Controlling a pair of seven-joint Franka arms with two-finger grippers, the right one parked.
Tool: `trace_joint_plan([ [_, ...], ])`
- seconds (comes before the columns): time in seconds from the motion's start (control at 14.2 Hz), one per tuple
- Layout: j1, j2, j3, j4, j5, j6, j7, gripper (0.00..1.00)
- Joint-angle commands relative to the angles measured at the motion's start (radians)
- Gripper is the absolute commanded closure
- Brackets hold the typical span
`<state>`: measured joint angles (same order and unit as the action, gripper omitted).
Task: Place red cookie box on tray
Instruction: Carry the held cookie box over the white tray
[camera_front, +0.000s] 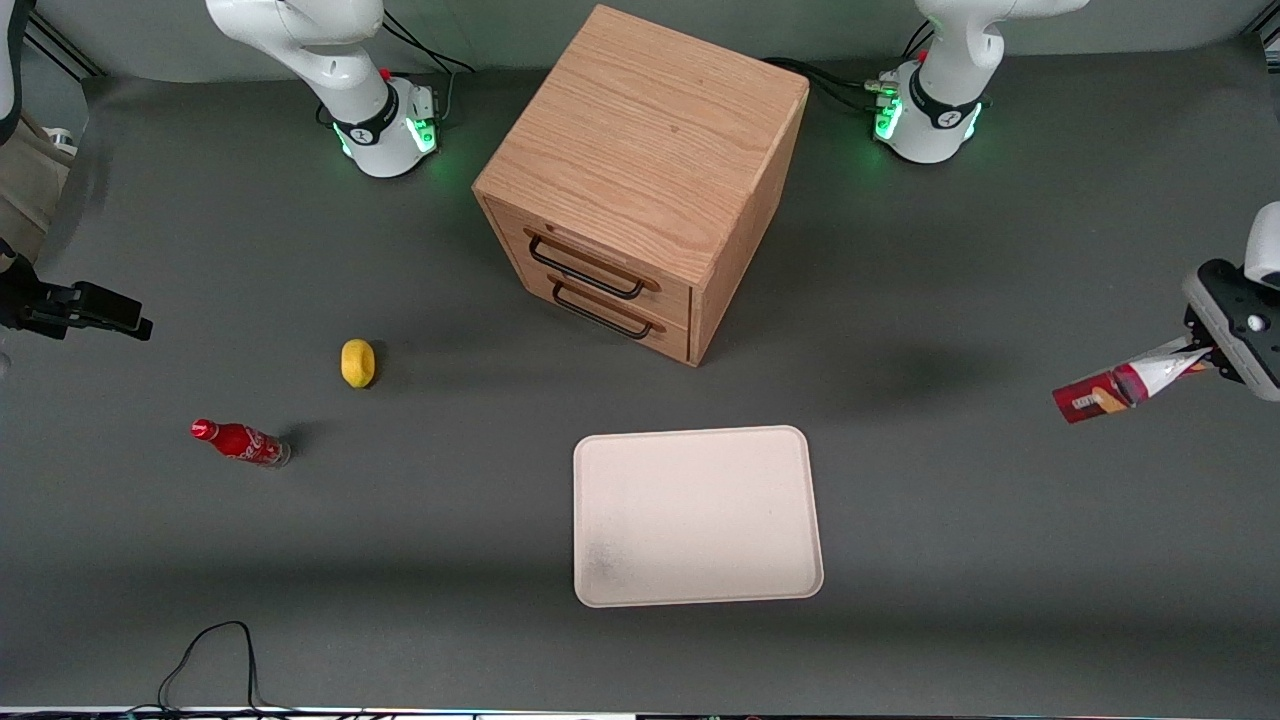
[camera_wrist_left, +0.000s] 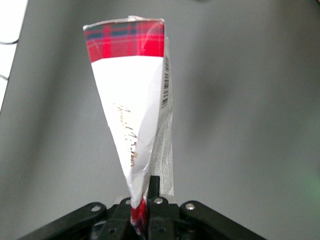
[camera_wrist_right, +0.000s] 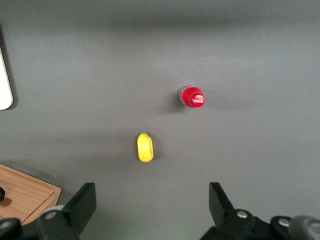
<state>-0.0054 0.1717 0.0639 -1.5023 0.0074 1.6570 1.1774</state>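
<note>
My left gripper (camera_front: 1203, 358) hangs above the table at the working arm's end, shut on one crushed end of the red cookie box (camera_front: 1120, 386). The box sticks out from the fingers toward the table's middle, clear of the surface. In the left wrist view the box (camera_wrist_left: 132, 100) shows its white patch and a red tartan end, pinched flat between the gripper (camera_wrist_left: 143, 210). The cream-white tray (camera_front: 697, 516) lies flat near the front camera, in front of the drawer cabinet, well apart from the box, with nothing on it.
A wooden two-drawer cabinet (camera_front: 640, 180) stands mid-table, farther from the camera than the tray. A yellow lemon (camera_front: 358, 362) and a small red cola bottle (camera_front: 240, 442) lie toward the parked arm's end. A black cable (camera_front: 215, 650) loops at the front edge.
</note>
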Motion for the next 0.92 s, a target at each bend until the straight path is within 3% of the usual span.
trace_joint_plan([
  [0.0,-0.063,0.052,-0.036,0.086,0.005,-0.023,-0.364,1.0],
  [0.42,-0.111,0.228,-0.211,0.24,-0.019,-0.014,-1.072,1.0],
  [0.56,-0.134,0.354,-0.262,0.362,-0.027,-0.003,-1.221,1.0],
  [0.85,-0.272,0.59,-0.236,0.543,0.0,0.114,-1.395,1.0],
])
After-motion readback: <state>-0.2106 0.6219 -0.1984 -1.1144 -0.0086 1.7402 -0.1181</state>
